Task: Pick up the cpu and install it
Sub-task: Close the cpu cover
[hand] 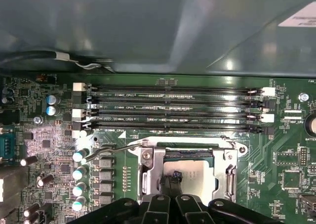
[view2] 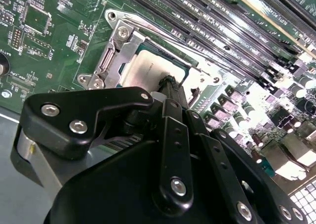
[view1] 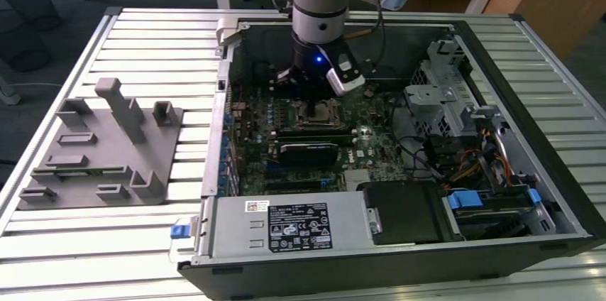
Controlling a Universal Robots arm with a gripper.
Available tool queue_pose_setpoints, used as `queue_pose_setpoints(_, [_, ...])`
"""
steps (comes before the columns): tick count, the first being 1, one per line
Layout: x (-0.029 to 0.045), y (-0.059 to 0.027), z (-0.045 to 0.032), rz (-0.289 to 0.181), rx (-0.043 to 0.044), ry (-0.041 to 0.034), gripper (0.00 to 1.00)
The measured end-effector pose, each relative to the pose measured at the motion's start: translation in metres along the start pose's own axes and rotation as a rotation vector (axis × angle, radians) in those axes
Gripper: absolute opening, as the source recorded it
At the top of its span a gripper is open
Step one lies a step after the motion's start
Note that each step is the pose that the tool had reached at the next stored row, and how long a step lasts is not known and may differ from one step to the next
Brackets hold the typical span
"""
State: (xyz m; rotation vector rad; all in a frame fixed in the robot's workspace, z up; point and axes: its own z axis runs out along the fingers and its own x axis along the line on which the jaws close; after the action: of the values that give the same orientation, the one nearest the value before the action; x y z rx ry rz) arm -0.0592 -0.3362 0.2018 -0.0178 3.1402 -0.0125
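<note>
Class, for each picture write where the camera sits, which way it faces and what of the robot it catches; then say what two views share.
Exterior view: off the arm, looking down into the open computer case; shows the arm and gripper.
First wrist view: on the arm, facing the motherboard squarely; gripper over the cpu.
Second wrist view: on the arm, looking slantwise past the gripper at the cpu.
Shared: both wrist views show the cpu in its socket beside the memory slots.
</note>
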Motion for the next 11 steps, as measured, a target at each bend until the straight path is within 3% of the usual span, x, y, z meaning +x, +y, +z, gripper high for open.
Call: queue_pose_setpoints(11, [-0.0002, 0.0, -0.0041, 0.0, -0.0001, 0.0012, 0.11])
